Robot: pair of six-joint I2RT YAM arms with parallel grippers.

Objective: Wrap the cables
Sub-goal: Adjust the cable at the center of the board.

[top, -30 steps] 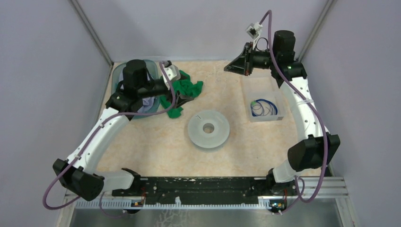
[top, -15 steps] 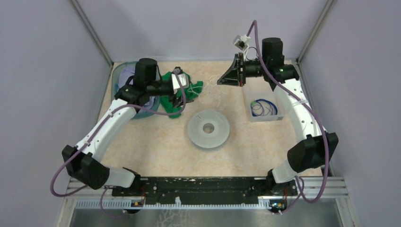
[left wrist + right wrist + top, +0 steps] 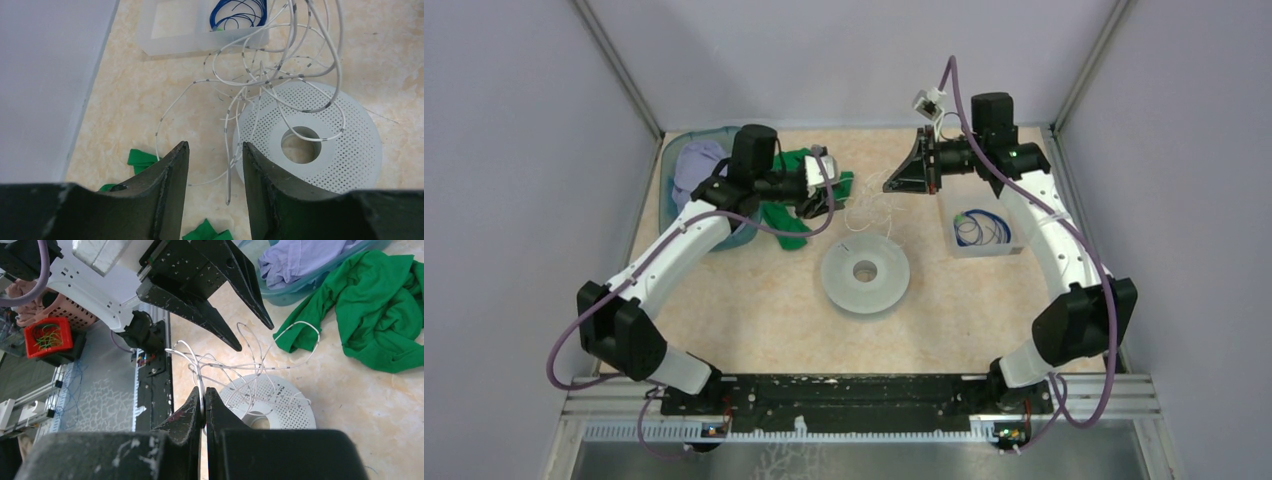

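Observation:
A thin whitish cable (image 3: pixel 240 365) hangs in a loose tangle over the round perforated spool (image 3: pixel 865 272). My right gripper (image 3: pixel 204 390) is shut on one strand of it, held above the table behind the spool (image 3: pixel 295 410). My left gripper (image 3: pixel 215 145) is open, its fingers either side of the cable's dangling free end (image 3: pixel 229 170) without touching it. In the top view the left gripper (image 3: pixel 832 195) faces the right gripper (image 3: pixel 889 186) across the tangle. A dark blue cable (image 3: pixel 982 228) with a green bit lies coiled in a clear box (image 3: pixel 954 195).
A green cloth (image 3: pixel 794 215) lies crumpled under and behind the left wrist. A teal basin (image 3: pixel 667 160) holding a lavender cloth (image 3: pixel 694 165) stands in the back left corner. Grey walls close in the table on three sides.
My left arm moved slightly right and lower, and its jaws narrowed. My right arm moved toward the front of the table and lower, carrying the whitish cable.

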